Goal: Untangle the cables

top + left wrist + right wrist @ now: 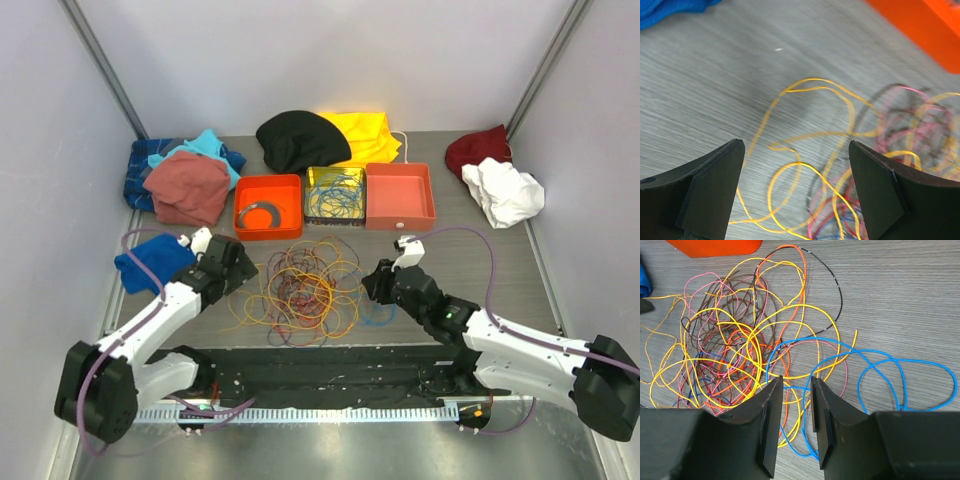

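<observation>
The cables (300,290) lie in a tangled heap of thin orange, yellow, red, pink, brown and blue loops on the table between both arms. My left gripper (240,262) hovers at the heap's left edge, wide open and empty; in the left wrist view it (796,144) stands over loose yellow loops (790,167). My right gripper (375,283) is at the heap's right edge. In the right wrist view it (796,378) has its jaws a narrow gap apart with nothing held, above blue (910,362) and yellow strands.
Behind the heap are an orange tray (285,185) holding a grey coiled ring (260,213), a box (335,172) with more wires, and another orange tray (400,220). Clothes lie around: blue (150,262), dusty red (188,185), black (300,138), yellow (365,135), maroon (478,148), white (505,190).
</observation>
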